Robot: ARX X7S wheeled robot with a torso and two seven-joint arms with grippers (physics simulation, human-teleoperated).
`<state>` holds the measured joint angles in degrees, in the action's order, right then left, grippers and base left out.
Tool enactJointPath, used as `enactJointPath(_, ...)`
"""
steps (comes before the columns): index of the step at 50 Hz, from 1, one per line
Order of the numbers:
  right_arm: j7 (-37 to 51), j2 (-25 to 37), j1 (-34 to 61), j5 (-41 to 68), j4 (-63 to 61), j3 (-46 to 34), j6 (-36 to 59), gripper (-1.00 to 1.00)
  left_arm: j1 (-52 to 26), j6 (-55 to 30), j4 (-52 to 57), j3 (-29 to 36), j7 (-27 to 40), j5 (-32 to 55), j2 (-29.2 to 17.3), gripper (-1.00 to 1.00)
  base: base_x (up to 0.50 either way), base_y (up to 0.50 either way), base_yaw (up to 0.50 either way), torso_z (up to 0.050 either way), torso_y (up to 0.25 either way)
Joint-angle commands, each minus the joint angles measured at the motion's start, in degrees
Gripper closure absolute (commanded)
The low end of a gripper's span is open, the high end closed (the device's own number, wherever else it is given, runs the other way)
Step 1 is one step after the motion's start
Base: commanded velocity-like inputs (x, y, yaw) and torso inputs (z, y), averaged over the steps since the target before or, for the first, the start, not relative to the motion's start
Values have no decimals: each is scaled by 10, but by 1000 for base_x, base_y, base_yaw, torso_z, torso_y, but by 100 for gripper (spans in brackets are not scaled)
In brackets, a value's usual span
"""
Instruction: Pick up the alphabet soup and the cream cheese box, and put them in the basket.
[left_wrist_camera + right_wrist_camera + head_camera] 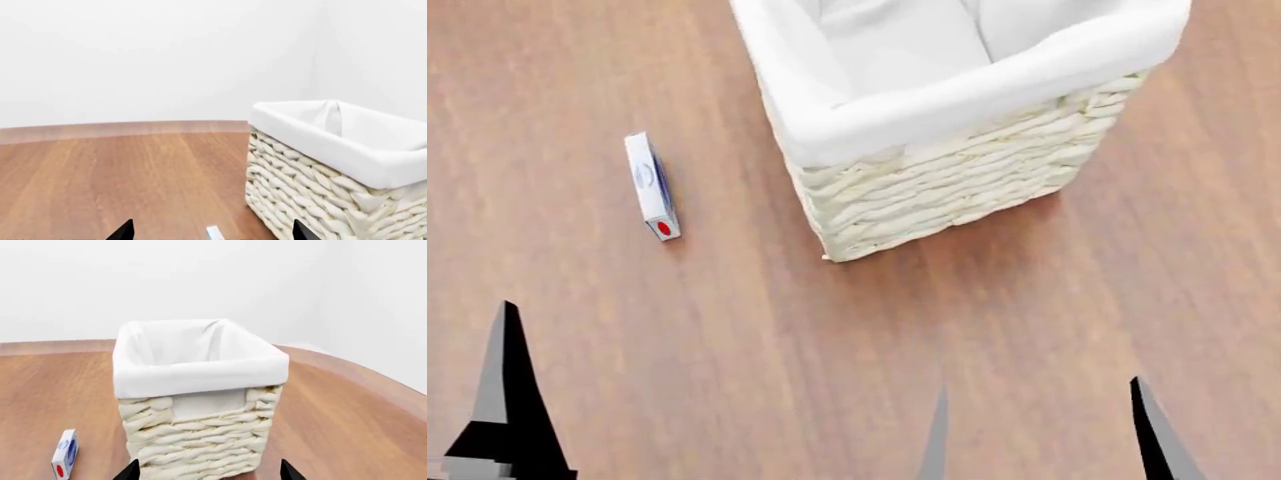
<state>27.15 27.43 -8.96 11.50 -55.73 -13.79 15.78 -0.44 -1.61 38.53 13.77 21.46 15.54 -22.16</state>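
The basket (961,98), cream-white wicker with a white liner, stands on the wooden floor. The cream cheese box (651,187) lies flat to its left, apart from it, red spot toward me. In the left wrist view my left gripper (213,232) is open, and the box's white end (215,233) shows on the floor ahead, between its fingertips. The basket (333,150) is to one side. My right gripper (209,473) is open and empty, facing the basket's front wall (200,440), with the box (65,459) off to the side. The alphabet soup is out of view.
The wood floor (827,350) runs on around the basket. A white wall with a pale skirting strip (120,129) stands behind it. In the head view one dark left finger (505,400) and the right gripper (1044,432) stick up at the near edge.
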Motion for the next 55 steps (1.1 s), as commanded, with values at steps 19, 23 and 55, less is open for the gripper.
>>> enactJointPath(19,35,29,-95,99,-19,37,17,-100,-4,13,-24,3,-1,2,-1,-100,0,0,0,0,0)
enactJointPath(23,44,28,-109,119,-14,50,13,-100,-6,13,-25,1,0,3,-2,-100,0,0,0,0,0)
enactJointPath(55,87,59,-197,145,-20,81,23,-100,2,23,-23,5,3,7,-6,-100,0,0,0,0,0)
